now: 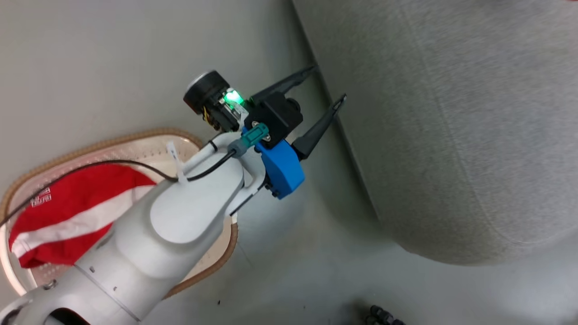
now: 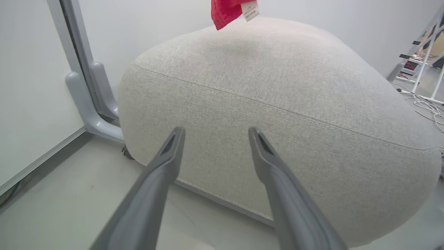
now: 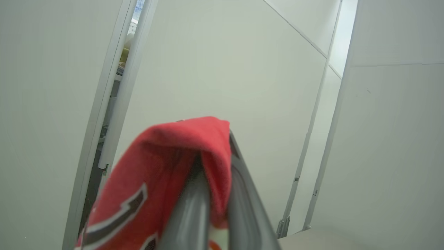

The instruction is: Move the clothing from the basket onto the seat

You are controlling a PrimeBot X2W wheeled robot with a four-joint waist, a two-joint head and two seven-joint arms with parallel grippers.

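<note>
My left gripper [image 1: 327, 85] hangs open and empty over the floor, between the basket [image 1: 135, 137] and the seat [image 1: 451, 135]. In the left wrist view its fingers [image 2: 166, 163] stand wide apart and point at the side of the light-grey seat [image 2: 277, 90]. A red garment with a white stripe [image 1: 67, 212] lies in the cream basket, partly behind my left forearm. My right gripper [image 3: 216, 156] is shut on the red jersey [image 3: 156, 166] with black white-edged lettering, which drapes over its fingertips. A red fabric corner with a white label [image 2: 227, 12] hangs above the seat's top.
White wall panels stand behind the seat, with a grey post foot [image 2: 88, 114] at its left. Loose cables [image 2: 426, 104] and a white stand lie on the floor to its right. A small dark object [image 1: 381, 316] sits at the bottom edge of the head view.
</note>
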